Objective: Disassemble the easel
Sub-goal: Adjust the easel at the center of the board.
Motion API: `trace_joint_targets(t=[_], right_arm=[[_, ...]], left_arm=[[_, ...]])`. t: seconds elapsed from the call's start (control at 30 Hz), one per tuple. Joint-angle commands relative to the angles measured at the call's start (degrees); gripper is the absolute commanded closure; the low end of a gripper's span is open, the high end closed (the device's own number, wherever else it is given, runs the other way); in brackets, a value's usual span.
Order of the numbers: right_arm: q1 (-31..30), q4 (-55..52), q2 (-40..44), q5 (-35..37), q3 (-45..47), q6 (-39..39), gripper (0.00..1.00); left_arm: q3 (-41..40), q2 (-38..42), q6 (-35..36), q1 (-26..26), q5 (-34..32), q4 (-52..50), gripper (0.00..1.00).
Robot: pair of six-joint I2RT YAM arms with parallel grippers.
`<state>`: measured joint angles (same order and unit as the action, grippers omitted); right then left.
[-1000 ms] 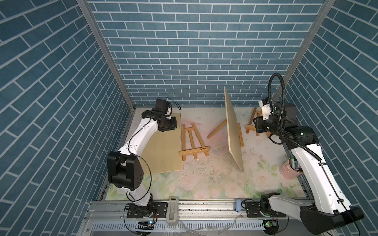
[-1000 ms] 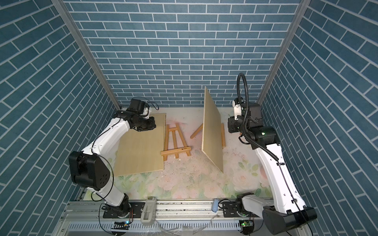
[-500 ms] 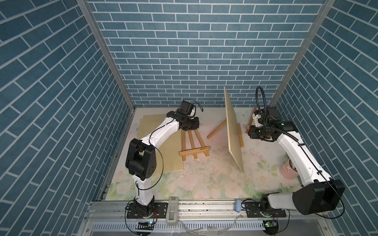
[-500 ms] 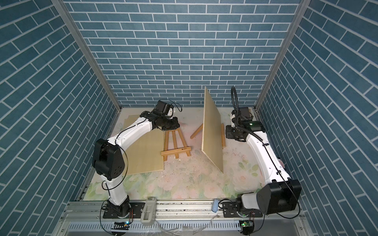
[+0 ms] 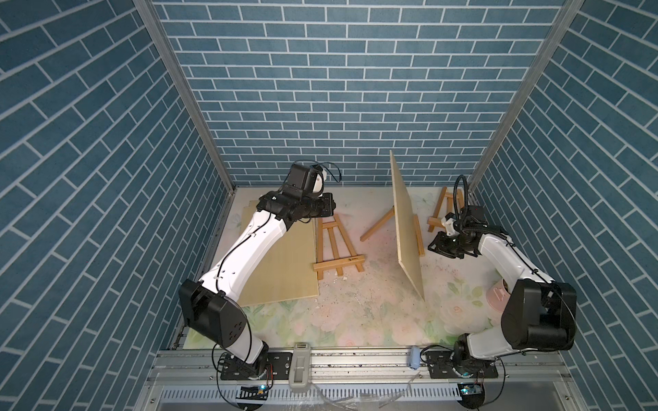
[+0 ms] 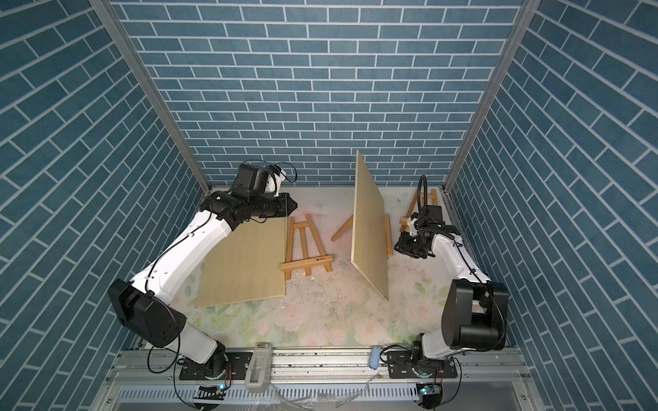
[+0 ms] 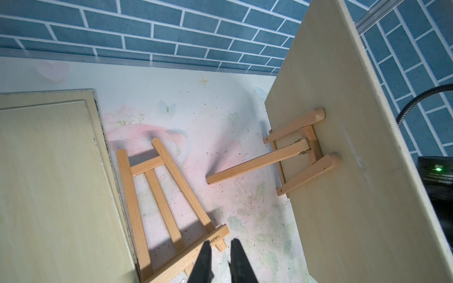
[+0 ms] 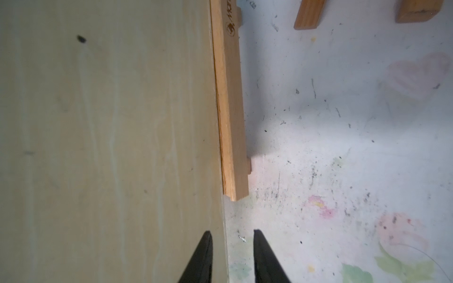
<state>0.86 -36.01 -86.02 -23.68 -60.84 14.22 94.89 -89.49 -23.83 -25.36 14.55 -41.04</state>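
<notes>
**Top views:** the left gripper [image 5: 329, 209] has swung right, off the flat board [image 5: 281, 263], to the far end of the lying easel [image 5: 337, 245]. The right gripper [image 5: 436, 245] has dropped beside the standing board [image 5: 406, 227], which is propped on the upright easel [image 5: 377, 226] at centre.

**Left wrist:** jaws slightly parted, empty.

**Right wrist:** the right gripper [image 8: 231, 235] has its jaws parted short of the standing board's edge, unclamped. Lifting that board off likely comes next.

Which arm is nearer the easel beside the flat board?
Left. The left end effector is by the narrow end of that easel; the right end effector is past the standing board.
</notes>
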Motion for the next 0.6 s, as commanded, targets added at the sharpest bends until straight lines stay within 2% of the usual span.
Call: trace_joint_targets(t=[0.0,0.2,0.57], right_arm=[[0.5,6.2,-1.6,-3.6,0.6,2.1,0.70],[0.8,10.8,-4.6,-5.3,1.9,3.8,0.70],[0.9,14.5,-7.5,-4.1,3.9,4.8,0.68]], left_arm=[[-0.2,1.9,0.9,1.8,-0.4,-3.3,0.82],[-0.4,3.8,1.7,3.9,0.1,-4.7,0.81],[-1.1,3.8,1.6,5.3,2.3,-4.5,0.81]])
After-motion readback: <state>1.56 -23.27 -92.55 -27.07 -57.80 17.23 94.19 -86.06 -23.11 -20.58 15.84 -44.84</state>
